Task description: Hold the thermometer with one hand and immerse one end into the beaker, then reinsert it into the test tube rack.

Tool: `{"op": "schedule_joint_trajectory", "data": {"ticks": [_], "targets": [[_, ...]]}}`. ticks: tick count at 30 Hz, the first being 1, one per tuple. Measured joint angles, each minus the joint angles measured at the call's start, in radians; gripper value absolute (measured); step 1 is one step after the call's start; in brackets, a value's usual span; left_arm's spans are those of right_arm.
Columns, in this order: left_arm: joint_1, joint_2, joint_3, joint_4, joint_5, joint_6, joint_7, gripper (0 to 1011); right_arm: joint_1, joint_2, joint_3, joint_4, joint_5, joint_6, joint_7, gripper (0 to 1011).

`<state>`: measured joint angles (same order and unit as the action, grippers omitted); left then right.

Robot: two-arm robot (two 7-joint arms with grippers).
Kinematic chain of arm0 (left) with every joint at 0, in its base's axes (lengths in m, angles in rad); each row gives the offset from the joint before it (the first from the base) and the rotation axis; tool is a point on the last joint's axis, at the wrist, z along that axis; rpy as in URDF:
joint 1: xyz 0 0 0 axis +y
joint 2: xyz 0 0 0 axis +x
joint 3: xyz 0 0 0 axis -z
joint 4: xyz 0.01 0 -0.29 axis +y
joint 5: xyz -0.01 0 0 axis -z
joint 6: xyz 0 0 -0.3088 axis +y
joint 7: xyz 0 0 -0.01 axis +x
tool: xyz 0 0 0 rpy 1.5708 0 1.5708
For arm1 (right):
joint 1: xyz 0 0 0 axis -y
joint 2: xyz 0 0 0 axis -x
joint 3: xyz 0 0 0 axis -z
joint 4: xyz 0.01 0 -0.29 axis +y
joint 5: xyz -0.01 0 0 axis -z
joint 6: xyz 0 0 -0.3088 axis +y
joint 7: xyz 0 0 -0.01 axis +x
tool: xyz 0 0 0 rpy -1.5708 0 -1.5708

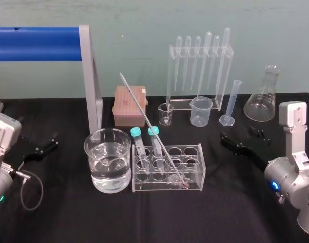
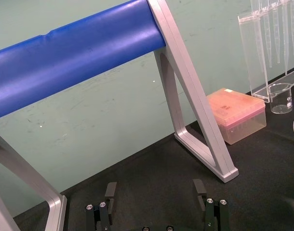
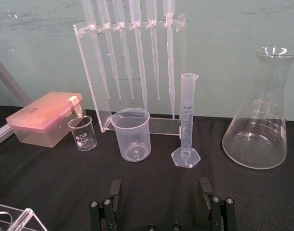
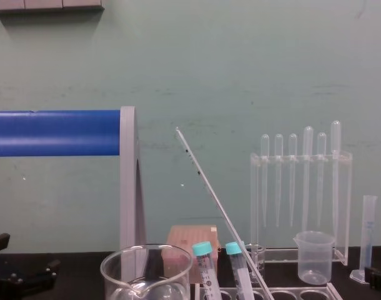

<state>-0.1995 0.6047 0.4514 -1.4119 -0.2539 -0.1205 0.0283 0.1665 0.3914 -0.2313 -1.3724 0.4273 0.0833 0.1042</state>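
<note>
**Bench stock: thermometer racked, both hands apart**

Front. Left hand point(image 2: 155, 190): low over the black bench point(image 1: 68, 217) on the robot's left, well apart from the glassware, fingers spread with bare cloth between them. Right hand point(image 3: 160, 188): low over the bench on the robot's right, to the right of the rack, fingers likewise spread, facing the back row of vessels.

Middle. Beaker point(image 1: 101, 144): wide clear glass, upright, part-filled with clear liquid, just beside the left end of the rack. Test tube rack point(image 1: 197, 172): clear, two rows of round holes, standing flat on the bench. Two capped tubes point(image 1: 136, 132): teal caps, upright in the rack's left holes. Thermometer point(image 1: 144, 115): thin glass rod, lower end down inside the rack near its front right corner. It leans up and back toward the left, and its top sits above the tip box in the head view. Which hole it passes through cannot be told. Neither hand touches it.

Back, left to right. Tip box point(image 1: 130, 105): pink-orange, lid shut. Small glass beaker point(image 1: 165, 115). Plastic beaker point(image 1: 201, 111): cloudy. Graduated cylinder point(image 1: 232, 104): narrow, on a hexagonal foot. Conical flask point(image 1: 263, 98): clear, far right. Behind these, pipette stand point(image 1: 170, 76): clear acrylic, six pipettes point(image 1: 207, 50) hanging tips down.

Far left. Blue roller point(image 1: 35, 44) on a grey frame point(image 1: 91, 76), with a teal wall point(image 1: 144, 20) behind.
</note>
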Motion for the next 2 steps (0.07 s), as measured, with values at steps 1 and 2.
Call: {"op": "schedule_joint_trajectory", "data": {"ticks": [1,2], "targets": [[0.000,0.000,0.000,0.000,0.000,0.000,0.000,1008,0.000,0.000,0.000,0.000,0.000,0.000,0.000,1003],[0.000,0.000,0.000,0.000,0.000,0.000,0.000,1008,0.000,0.000,0.000,-0.001,0.001,0.000,0.000,1003]]}}
